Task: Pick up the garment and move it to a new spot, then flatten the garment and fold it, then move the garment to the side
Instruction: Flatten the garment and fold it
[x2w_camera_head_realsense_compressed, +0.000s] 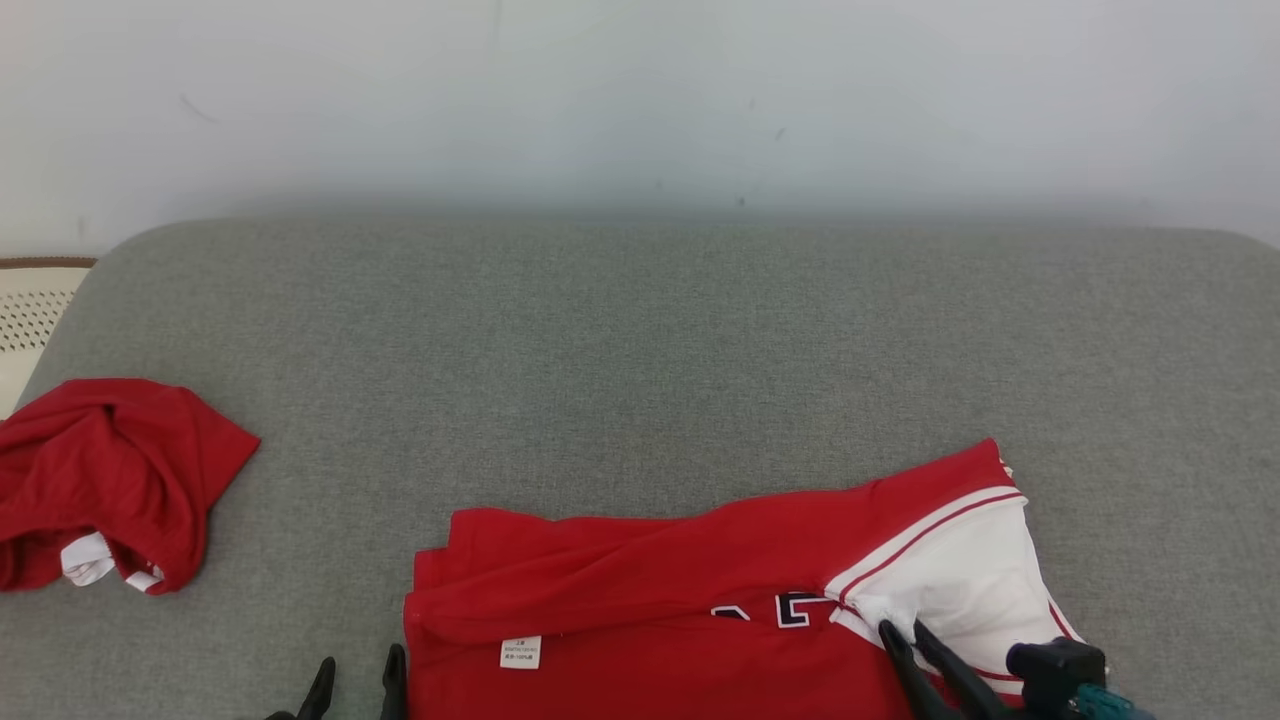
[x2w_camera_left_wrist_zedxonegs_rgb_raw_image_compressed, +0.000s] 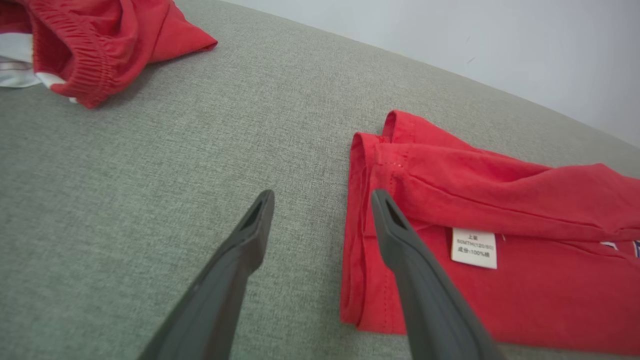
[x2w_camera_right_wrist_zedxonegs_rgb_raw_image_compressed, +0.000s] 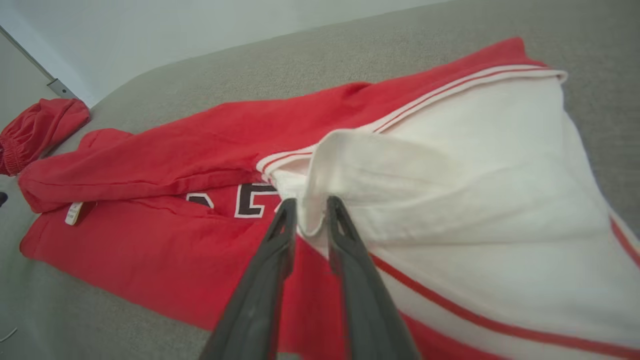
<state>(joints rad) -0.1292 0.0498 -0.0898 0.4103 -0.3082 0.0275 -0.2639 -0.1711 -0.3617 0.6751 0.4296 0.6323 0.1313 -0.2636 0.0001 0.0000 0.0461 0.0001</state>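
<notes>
Right gripper narrowly pinches the garment; left gripper stands wide.

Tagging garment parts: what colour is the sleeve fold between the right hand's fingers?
White sleeve, red stripe trim; best in right wrist view.

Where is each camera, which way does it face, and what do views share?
Head view: from the head, down onto the cushion; left gripper and right gripper at bottom.
Left wrist view: from that wrist, along open fingers toward the jersey edge.
Right wrist view: from that wrist, along fingers pinching the jersey's white fold.
Shared: jersey and shorts.
</notes>
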